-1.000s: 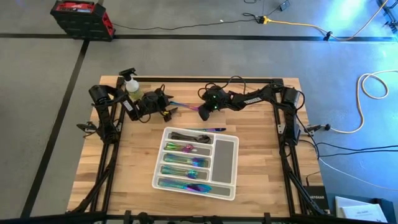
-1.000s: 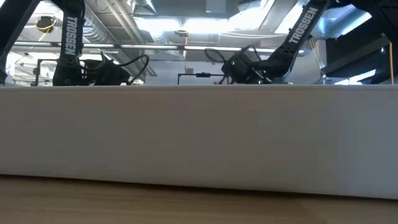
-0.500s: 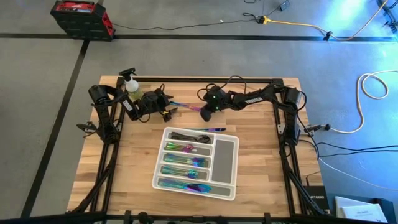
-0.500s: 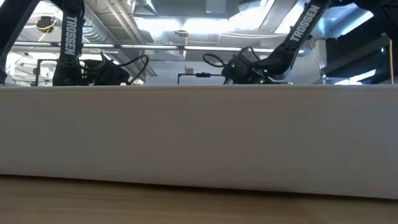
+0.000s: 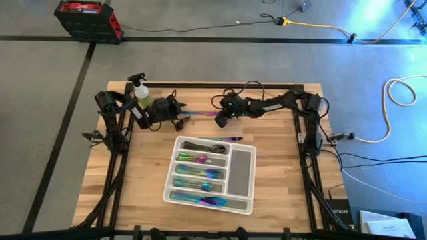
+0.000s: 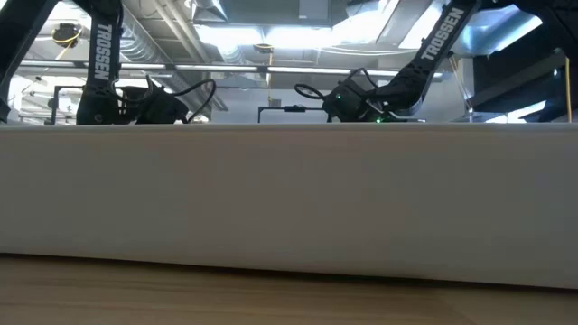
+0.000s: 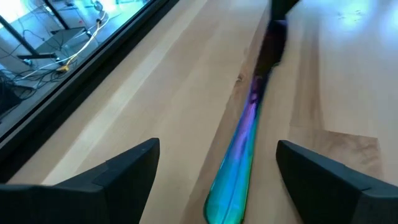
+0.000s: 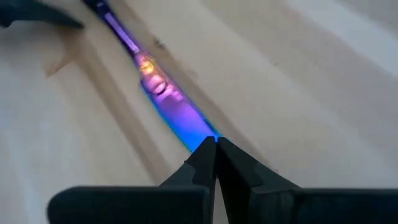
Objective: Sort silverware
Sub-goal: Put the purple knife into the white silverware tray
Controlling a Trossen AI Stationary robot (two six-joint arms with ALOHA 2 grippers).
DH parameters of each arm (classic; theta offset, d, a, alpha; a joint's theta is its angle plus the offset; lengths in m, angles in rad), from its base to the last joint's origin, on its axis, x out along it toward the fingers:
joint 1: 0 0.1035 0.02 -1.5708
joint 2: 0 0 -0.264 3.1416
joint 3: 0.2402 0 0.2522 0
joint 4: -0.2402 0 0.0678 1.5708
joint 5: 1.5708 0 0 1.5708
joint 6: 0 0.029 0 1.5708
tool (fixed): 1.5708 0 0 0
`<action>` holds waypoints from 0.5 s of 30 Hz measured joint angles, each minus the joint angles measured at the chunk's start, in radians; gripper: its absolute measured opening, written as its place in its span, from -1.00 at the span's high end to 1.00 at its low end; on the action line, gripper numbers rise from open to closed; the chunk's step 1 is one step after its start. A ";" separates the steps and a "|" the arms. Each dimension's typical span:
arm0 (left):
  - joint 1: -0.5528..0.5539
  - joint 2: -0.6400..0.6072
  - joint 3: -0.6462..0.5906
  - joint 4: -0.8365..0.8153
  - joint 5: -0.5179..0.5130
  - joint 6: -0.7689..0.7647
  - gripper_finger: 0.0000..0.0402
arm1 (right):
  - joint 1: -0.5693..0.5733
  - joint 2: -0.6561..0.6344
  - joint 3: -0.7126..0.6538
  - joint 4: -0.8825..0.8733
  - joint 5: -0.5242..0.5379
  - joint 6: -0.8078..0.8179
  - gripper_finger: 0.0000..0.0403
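While both arms reach in along the far edge of the table [image 5: 280, 173], a single iridescent knife [image 5: 200, 113] is held up off the wood between them, its handle toward the left arm and its blade toward the right. The left end effector [image 5: 181, 117] sits low at the handle end with its fingers [image 7: 124, 168] spread wide on either side of the handle, not touching it. The right end effector [image 5: 217, 120] is at the blade end; its two fingers are pressed together, tips meeting right at the blade's end, and they pinch the metal. Nearer the middle of the table stands the white compartment tray [image 5: 241, 167], its narrow slots holding more rainbow silverware [image 5: 200, 175], with one further piece [image 5: 223, 139] lying along the tray's far rim. A yellow-green spray bottle [image 5: 141, 91] stands at the far left corner.
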 joint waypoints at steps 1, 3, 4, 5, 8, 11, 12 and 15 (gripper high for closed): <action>-0.002 0.000 0.000 0.000 0.001 0.000 -0.54 | -0.005 0.000 0.000 0.000 0.008 0.000 1.00; -0.005 0.000 0.000 0.000 0.001 0.000 -0.54 | -0.017 0.000 0.000 0.006 0.015 0.000 1.00; -0.008 0.000 0.000 0.001 0.001 -0.001 -0.54 | -0.022 0.000 0.000 0.012 0.015 0.000 1.00; -0.010 0.000 0.000 0.002 0.000 -0.003 -0.54 | -0.027 0.000 0.000 0.018 0.015 0.000 1.00; -0.013 0.000 0.000 0.013 0.004 -0.020 -0.54 | -0.045 0.000 0.000 0.030 0.014 0.000 1.00; 0.000 0.000 -0.001 0.017 0.040 -0.013 -0.54 | -0.065 0.000 0.000 0.032 -0.026 0.000 1.00; 0.007 0.000 -0.004 0.020 0.058 -0.012 -0.54 | -0.071 0.000 0.000 0.032 -0.044 0.000 1.00; 0.027 0.000 -0.010 0.051 0.097 -0.052 -0.54 | -0.072 0.000 0.000 0.031 -0.065 0.000 1.00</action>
